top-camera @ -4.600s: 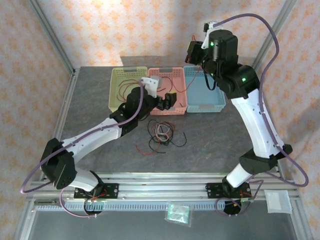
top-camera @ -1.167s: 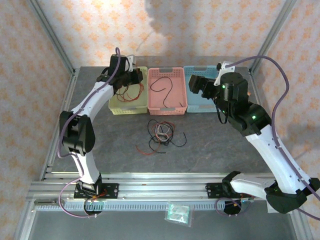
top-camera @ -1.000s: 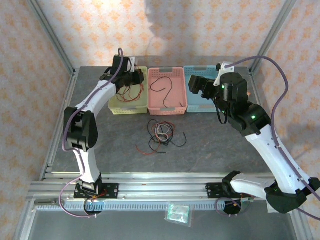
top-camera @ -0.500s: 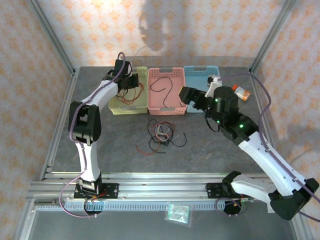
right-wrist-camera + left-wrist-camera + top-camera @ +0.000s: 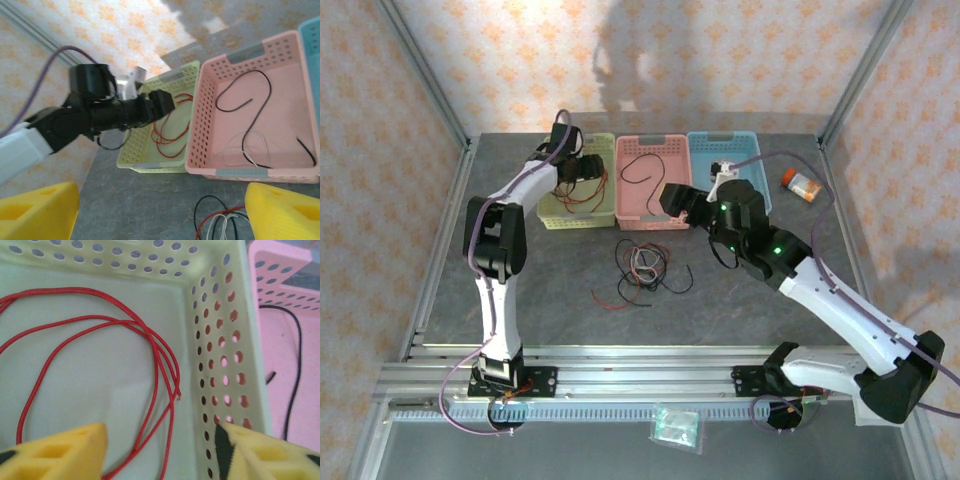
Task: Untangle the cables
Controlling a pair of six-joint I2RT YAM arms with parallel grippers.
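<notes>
Left gripper [image 5: 160, 450], right gripper [image 5: 162, 212] both apart; grey, perhaps stone, table [image 5: 520, 290]; patterned walls [image 5: 740, 60].

A robotics lab cell: aluminium frame [image 5: 423, 70], patterned backdrop panels [image 5: 740, 60], grey table [image 5: 540, 290].

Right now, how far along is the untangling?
Done: a red cable lies in the yellow basket; a black cable and a white cable lie in the pink basket. In hand: nothing. The left gripper is open above the red cable, and the right gripper is open and empty. Left: the tangle of red, black and white strands on the table.
</notes>
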